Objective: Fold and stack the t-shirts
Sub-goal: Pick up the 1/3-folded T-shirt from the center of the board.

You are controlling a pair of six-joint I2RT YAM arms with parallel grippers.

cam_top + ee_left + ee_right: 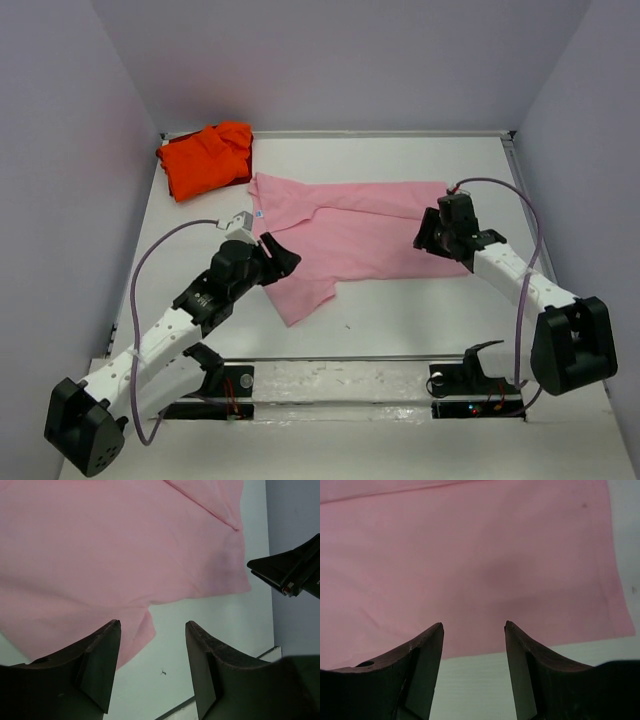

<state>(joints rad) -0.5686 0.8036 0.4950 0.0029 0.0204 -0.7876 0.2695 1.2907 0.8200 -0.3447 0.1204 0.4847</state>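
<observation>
From above, the light pink cloth t-shirt (360, 235) lies spread across the middle of the white worktop (420, 310), with one flap trailing toward the near left. The bright orange-red cloth t-shirt (205, 158) sits folded in the far-left corner, near the pink one but apart from it, seemingly parked there after its turn. The left arm stretches diagonally from its base, with the left tool (280, 255) over the pink cloth's left side. The right arm reaches inward, with the right tool (428, 235) over the right end. Working at opposite ends suits lifting one long edge together for a fold.

In the left wrist view, the left tool (152, 625) is released, its fingers (100, 665) spread with nothing between them. It points down at the spot where the trailing flap meets the main pink cloth (110, 550) and bare worktop (210, 630) begins. The other arm's dark tool (290, 570) shows at the right edge.

In the right wrist view, the right tool (472, 625) is likewise released and empty. It hovers over the straight near hem, with pink cloth (470, 555) ahead and a strip of worktop (470, 680) beneath. That pose looks like lining up to pinch the hem.
</observation>
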